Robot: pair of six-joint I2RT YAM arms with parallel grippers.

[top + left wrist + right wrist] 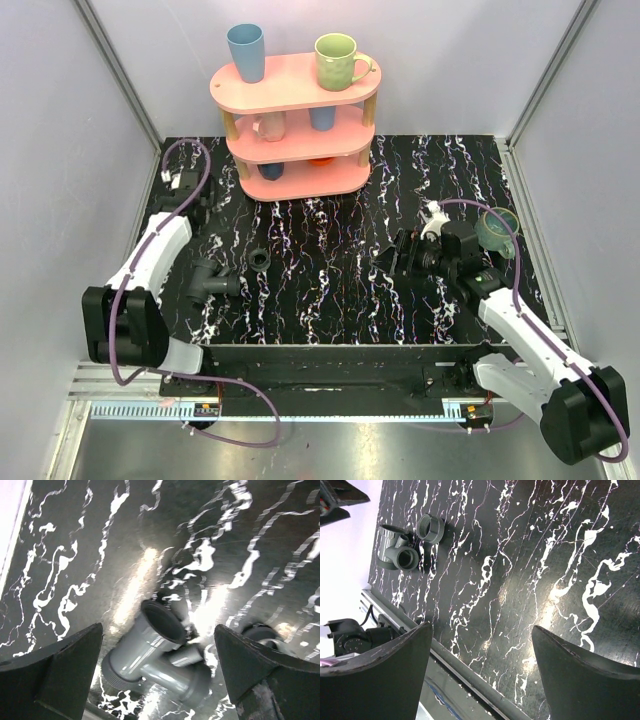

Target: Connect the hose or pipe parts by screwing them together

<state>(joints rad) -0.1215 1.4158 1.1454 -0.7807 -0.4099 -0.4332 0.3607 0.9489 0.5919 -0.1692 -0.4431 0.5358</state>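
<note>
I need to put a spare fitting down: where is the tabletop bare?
The widest bare patch is mid-table, bordered by the pink shelf behind, the threaded ring on the left and the right gripper on the right. Crowded: the left, around the T-shaped fitting, and the far right, by the green cup on the table.

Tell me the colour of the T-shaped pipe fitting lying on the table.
Dark grey. The T-shaped pipe fitting shows best in the left wrist view.
</note>
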